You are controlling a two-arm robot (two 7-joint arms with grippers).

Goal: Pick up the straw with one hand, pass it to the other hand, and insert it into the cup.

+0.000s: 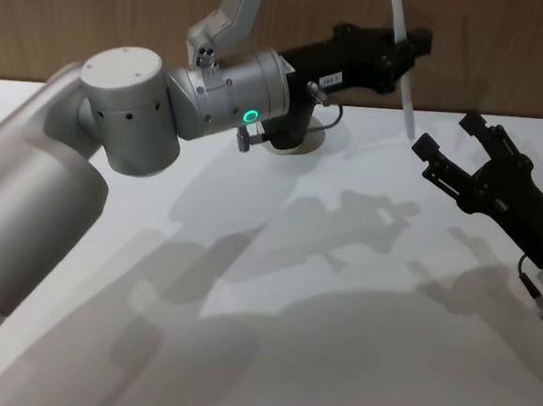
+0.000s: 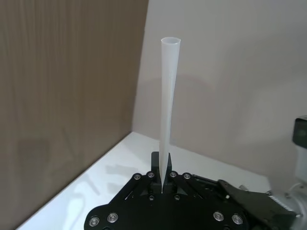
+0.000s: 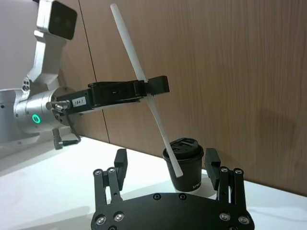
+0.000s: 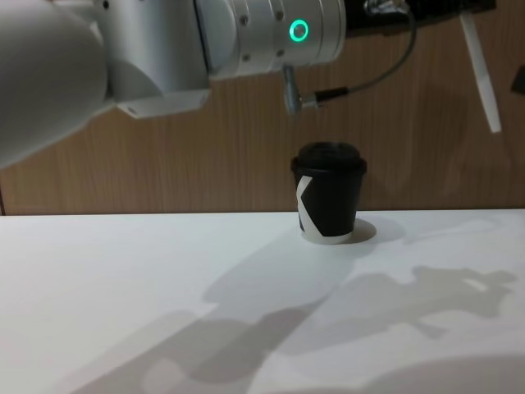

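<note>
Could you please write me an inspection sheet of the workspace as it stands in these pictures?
Surface: white table, with the arms' shadows across it.
Job's things: straw held tilted in the air, not in the cup; cup upright on the table near the back wall, lid on.
Clutter: nothing seen.
Grippers: left gripper shut on the straw, raised near the wall; right gripper open and empty, hovering over the table's right side.
Cables: thin black cable looping off the left arm's wrist, apart from the straw.
Surroundings: wood-panel wall behind the table.
</note>
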